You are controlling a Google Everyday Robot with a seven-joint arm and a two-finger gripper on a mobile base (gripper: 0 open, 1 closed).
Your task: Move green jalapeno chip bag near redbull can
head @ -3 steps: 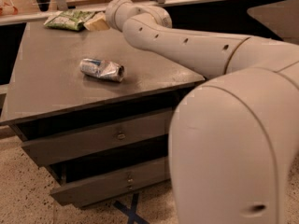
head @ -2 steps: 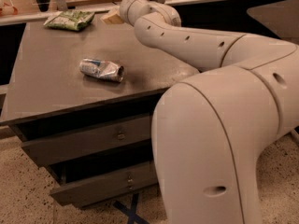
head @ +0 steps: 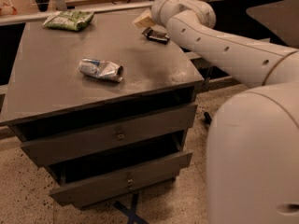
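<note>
Lying left of the gripper (head: 147, 17), which is open and holds nothing, crinkled light-green chip bag (head: 69, 20) spans crosswise.

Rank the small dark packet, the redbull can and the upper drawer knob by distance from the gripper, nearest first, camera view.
The gripper sits at the tabletop's far edge, right of centre.
1. small dark packet: right beside it, far-right part of the top.
2. redbull can: mid-table, lying on its side, toward the front left.
3. upper drawer knob: below the top, on the cabinet's front face.
</note>
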